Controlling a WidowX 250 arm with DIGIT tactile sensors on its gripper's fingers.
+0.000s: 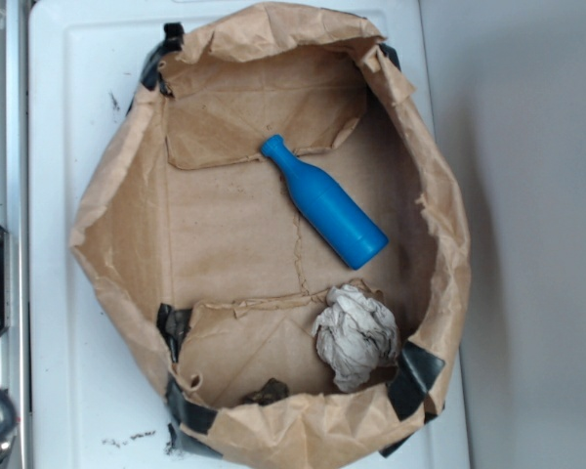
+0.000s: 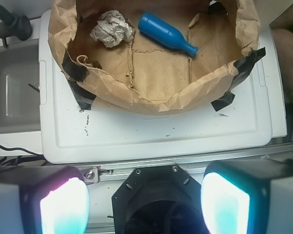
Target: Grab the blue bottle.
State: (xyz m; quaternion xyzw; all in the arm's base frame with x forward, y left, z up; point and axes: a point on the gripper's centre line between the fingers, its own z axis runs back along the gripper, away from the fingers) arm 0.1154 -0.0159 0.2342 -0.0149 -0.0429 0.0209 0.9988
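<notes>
The blue bottle (image 1: 324, 201) lies on its side inside a brown paper bag (image 1: 107, 205), neck toward the upper left. In the wrist view the blue bottle (image 2: 166, 34) lies far ahead, at the top of the frame, neck pointing right. My gripper (image 2: 144, 202) is open, its two glowing pads wide apart with nothing between them, well short of the bag and above the robot's black base. The gripper does not show in the exterior view.
A crumpled grey-white paper ball (image 1: 355, 335) lies in the bag near the bottle's base. The bag's rolled rim is held by black tape (image 1: 416, 376) and stands on a white tray (image 2: 151, 136). A metal rail (image 2: 195, 161) runs along the tray's near edge.
</notes>
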